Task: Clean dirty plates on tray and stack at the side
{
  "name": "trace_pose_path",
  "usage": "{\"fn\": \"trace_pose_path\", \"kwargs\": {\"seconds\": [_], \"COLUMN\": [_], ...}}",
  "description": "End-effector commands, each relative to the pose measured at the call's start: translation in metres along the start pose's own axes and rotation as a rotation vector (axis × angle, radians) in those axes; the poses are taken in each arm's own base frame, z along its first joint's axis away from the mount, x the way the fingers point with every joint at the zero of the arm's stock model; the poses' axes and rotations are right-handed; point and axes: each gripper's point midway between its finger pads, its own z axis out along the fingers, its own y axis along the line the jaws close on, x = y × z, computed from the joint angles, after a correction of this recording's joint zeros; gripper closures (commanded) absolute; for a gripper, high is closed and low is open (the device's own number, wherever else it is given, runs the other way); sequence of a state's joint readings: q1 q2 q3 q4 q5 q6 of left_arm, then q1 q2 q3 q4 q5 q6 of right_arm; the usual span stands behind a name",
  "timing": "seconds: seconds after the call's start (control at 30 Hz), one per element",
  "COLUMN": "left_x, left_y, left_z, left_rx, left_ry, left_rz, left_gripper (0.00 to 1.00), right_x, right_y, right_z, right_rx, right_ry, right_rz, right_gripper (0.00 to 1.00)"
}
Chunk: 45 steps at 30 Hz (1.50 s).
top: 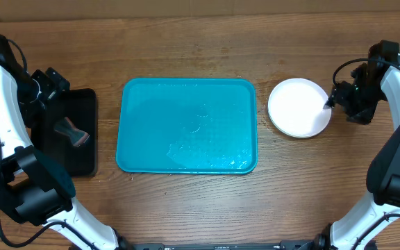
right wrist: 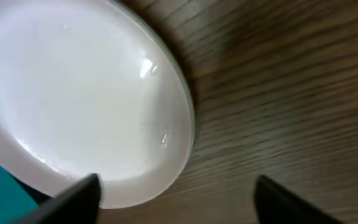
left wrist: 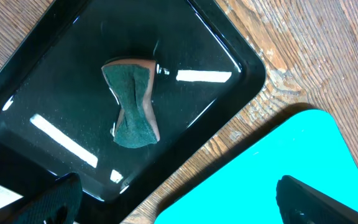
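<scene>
The turquoise tray (top: 186, 125) lies in the middle of the table with no plates on it; a corner of it shows in the left wrist view (left wrist: 278, 180). A white plate (top: 298, 107) sits on the table just right of the tray, large in the right wrist view (right wrist: 73, 93); whether other plates lie under it I cannot tell. My right gripper (top: 333, 101) is open and empty at the plate's right edge, its fingers (right wrist: 176, 196) spread over rim and table. My left gripper (top: 47, 87) is open and empty above the black tray, fingers (left wrist: 179, 202) wide apart.
A small black tray (top: 68, 132) at the left holds a green-and-tan sponge (top: 72, 132), also seen in the left wrist view (left wrist: 132, 102). Bare wood table surrounds the trays. A cardboard wall runs along the back edge (top: 200, 7).
</scene>
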<state>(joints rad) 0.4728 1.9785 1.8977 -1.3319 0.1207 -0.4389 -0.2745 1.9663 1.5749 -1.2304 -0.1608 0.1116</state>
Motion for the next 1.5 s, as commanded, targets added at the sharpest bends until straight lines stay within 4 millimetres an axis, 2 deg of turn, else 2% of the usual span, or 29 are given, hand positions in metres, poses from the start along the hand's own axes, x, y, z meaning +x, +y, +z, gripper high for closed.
{"fn": "trace_pose_path", "kwargs": {"seconds": [0.0,0.07,0.17,0.33,0.4,0.47,0.7,0.8,0.9,1.07,1.2,1.37,1.47], "left_x": [0.002,0.002,0.002,0.001,0.001,0.001,0.001,0.001,0.001,0.001,0.001,0.001,0.001], "left_y": [-0.003,-0.003,-0.003,-0.002,-0.002,-0.002,-0.002,-0.002,-0.002,-0.002,-0.002,-0.002,-0.002], "left_z": [-0.003,-0.003,-0.003,-0.003,-0.003,-0.003,-0.003,-0.003,-0.003,-0.003,-0.003,-0.003,-0.003], "left_rx": [0.013,0.013,0.013,0.01,0.01,0.01,0.01,0.01,0.01,0.01,0.01,0.01,0.01], "left_ry": [-0.003,-0.003,-0.003,-0.004,-0.004,-0.004,-0.004,-0.004,-0.004,-0.004,-0.004,-0.004,-0.004], "left_rz": [0.008,0.008,0.008,0.009,0.009,0.009,0.009,0.009,0.009,0.009,0.009,0.009,0.009], "left_gripper": [0.0,0.0,0.0,0.0,0.0,0.0,0.0,0.0,0.0,0.01,0.0,0.0,0.0], "right_x": [0.005,0.01,0.02,0.053,0.078,0.1,0.184,0.215,0.233,0.242,0.247,0.247,0.243], "right_y": [0.013,0.021,0.029,0.039,0.05,0.06,0.089,0.093,0.09,0.086,0.083,0.078,0.081], "right_z": [-0.01,-0.02,-0.046,-0.1,-0.13,-0.149,-0.199,-0.211,-0.219,-0.228,-0.225,-0.222,-0.225], "right_rx": [-0.073,-0.116,-0.147,-0.16,-0.168,-0.179,-0.25,-0.283,-0.301,-0.319,-0.309,-0.281,-0.291], "right_ry": [-0.002,-0.004,-0.038,-0.122,-0.179,-0.216,-0.334,-0.358,-0.385,-0.434,-0.408,-0.4,-0.423], "right_rz": [-0.006,-0.009,-0.023,-0.072,-0.127,-0.191,-0.404,-0.483,-0.521,-0.531,-0.526,-0.52,-0.529], "right_gripper": [0.09,0.0,0.0,0.0,0.0,0.0,0.0,0.0,0.0,0.0,0.0,0.0,0.0]}}
